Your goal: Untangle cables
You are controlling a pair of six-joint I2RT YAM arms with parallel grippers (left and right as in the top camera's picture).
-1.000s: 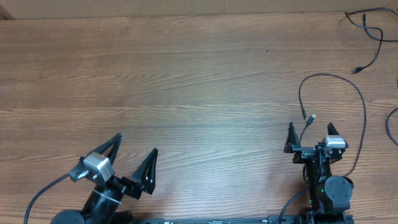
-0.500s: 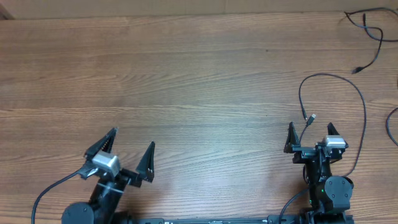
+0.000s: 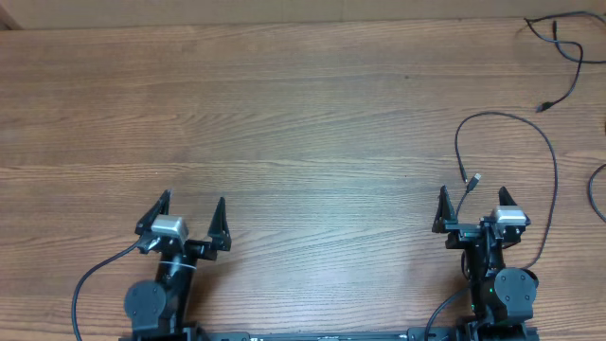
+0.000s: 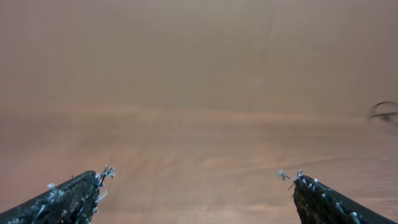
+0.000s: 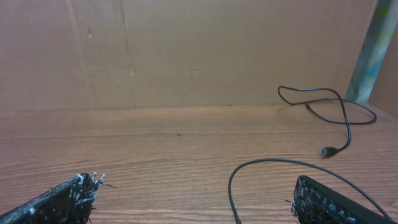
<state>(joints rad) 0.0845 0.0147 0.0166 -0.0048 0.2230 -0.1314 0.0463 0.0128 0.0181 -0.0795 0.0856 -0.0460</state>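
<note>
Both tools stood spread to full width and held nothing. The left tool [image 3: 192,201] sat over bare desk [image 3: 303,123]. The right tool [image 3: 473,193] had the plug end of a looped cable [image 3: 554,170] lying just ahead of it, ungripped. The cables lay as separate strands on the desk's right side: the looped cable, a second cable [image 3: 578,62] at the far corner, and a third cable [image 3: 591,194] at the edge. Judged from this layout, separation was largely complete. Whether the corner strand crossed itself could not be told.
</note>
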